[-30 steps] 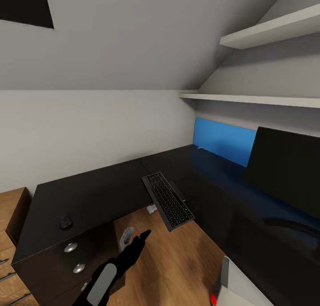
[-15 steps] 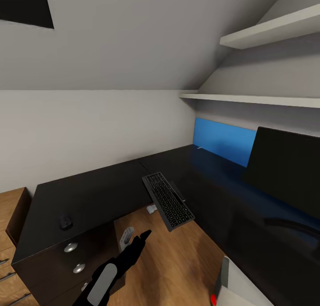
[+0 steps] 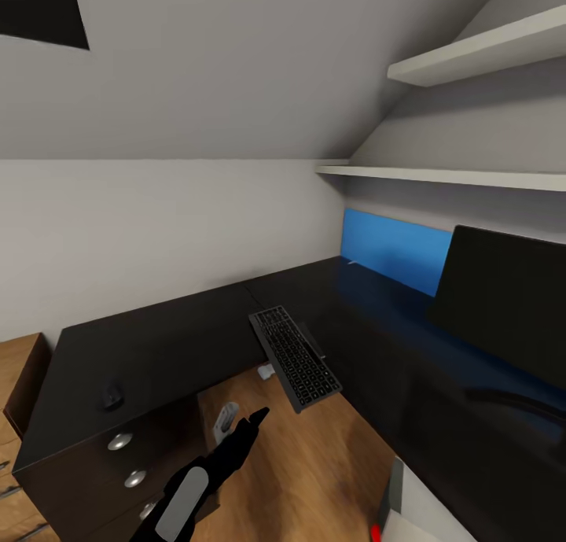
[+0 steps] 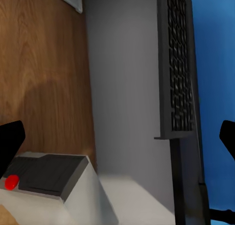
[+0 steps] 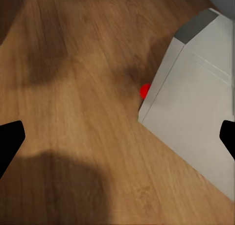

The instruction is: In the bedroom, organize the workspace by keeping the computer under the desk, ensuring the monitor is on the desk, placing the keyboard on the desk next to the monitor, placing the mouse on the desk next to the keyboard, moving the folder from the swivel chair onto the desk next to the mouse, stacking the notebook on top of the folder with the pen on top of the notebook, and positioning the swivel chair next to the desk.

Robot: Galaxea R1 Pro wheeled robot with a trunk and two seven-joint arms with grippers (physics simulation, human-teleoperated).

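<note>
In the corner under the sloping ceiling, the desk takes up most of the room, its glossy black top bending in an L from the left wall round to the right. Its drawer unit stands at the near left end, with round silver knobs on the fronts. A blue wall panel runs behind the right wing, and two pale shelves hang above it. On that right wing stands the monitor, its black screen dark, close to the blue panel. Low at the near right, on the wooden floor, sits the computer, a light grey box with a small red spot on its lower edge; the right wrist view shows it resting on the boards.

The keyboard lies at the inner corner of the L, tilted, with its near end jutting out past the desk edge over the floor. The mouse sits on the left wing, above the drawers and well apart from the keyboard.

The left gripper hangs over the floor just below the keyboard's overhanging end, touching nothing; in its wrist view the two fingertips stand wide apart with the keyboard showing between them. The right gripper is likewise spread and empty above the floor beside the computer.
</note>
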